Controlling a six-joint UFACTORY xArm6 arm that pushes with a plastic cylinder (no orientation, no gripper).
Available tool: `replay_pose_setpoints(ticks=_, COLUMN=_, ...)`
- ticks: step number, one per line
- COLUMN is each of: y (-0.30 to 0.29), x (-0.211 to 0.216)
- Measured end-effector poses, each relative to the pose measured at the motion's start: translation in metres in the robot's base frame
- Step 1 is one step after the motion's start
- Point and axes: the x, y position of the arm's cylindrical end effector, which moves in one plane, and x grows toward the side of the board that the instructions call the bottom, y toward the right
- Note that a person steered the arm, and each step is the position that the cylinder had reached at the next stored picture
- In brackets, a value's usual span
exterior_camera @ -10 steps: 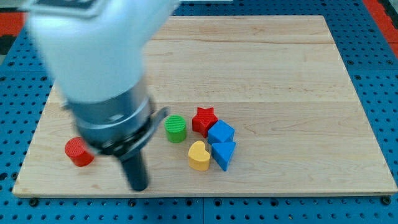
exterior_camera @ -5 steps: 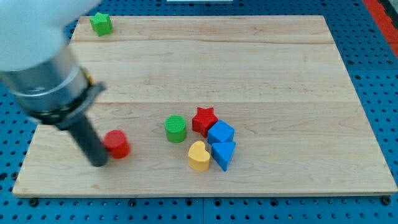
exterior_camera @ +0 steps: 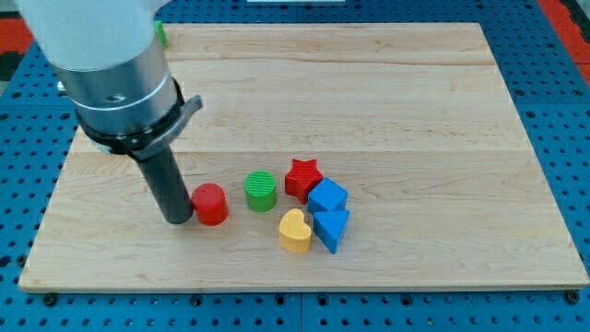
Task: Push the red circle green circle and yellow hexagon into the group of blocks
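My tip (exterior_camera: 177, 219) is seen planted on the wooden board (exterior_camera: 415, 111), touching the view's-left side of the red circle (exterior_camera: 211, 204). No claw is fitted, so no open or closed state applies; only a straight dark rod is carried, and nothing is gripped.

Relative to the tip:
- Red circle: immediately to the view's right, in contact.
- Green circle (exterior_camera: 261, 190): further right and slightly toward the view's top, a small gap from the red circle.
- Red star (exterior_camera: 303, 178): right of the green circle, just beside it.
- Blue cube (exterior_camera: 327, 197) and blue triangle (exterior_camera: 332, 229): further right, packed against the star and each other.
- Yellow heart (exterior_camera: 295, 231): right and slightly toward the view's bottom, touching the blue triangle.
- A green block (exterior_camera: 161, 33) is partly hidden behind the arm housing at the view's top; shape cannot be told.

No yellow hexagon can be made out. No containers are seen; all blocks lie flat on the board.
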Motion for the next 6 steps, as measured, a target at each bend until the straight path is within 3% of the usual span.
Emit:
replay_pose_setpoints(ticks=2, y=0.04, x=0.0)
replay_pose_setpoints(ticks=4, y=-0.156, x=-0.075)
replay_pose_setpoints(ticks=5, y=-0.173, x=-0.104)
replay_pose_setpoints(ticks=6, y=-0.135, x=-0.136)
